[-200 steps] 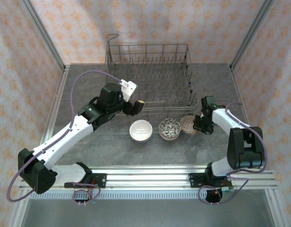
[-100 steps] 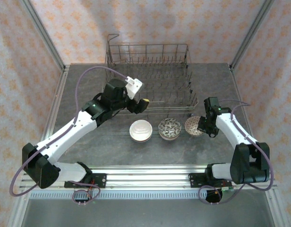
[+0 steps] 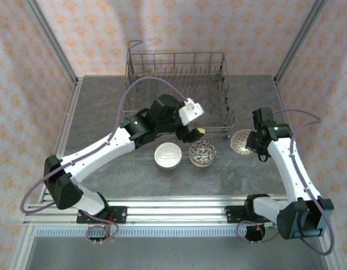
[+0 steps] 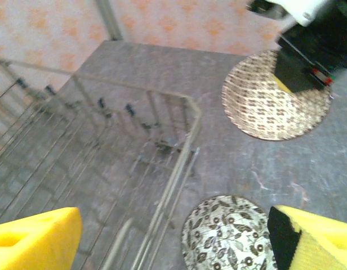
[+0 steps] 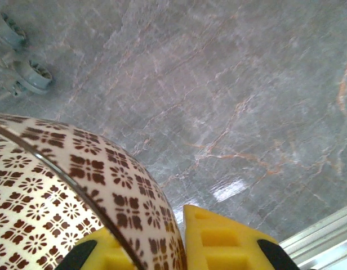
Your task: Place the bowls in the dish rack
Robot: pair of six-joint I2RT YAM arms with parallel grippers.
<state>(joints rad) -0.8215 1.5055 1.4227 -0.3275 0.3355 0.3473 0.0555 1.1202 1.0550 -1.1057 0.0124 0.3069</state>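
Brown-patterned bowl [image 5: 61,185] clamped in right pincer [image 5: 162,247], left pincer [image 4: 173,239] wide open

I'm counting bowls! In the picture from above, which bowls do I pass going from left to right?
First the plain white round ceramic bowl → round ceramic bowl with a dark leafy pattern → cream round ceramic bowl with a brown flower pattern, tilted and gripped by the right gripper.
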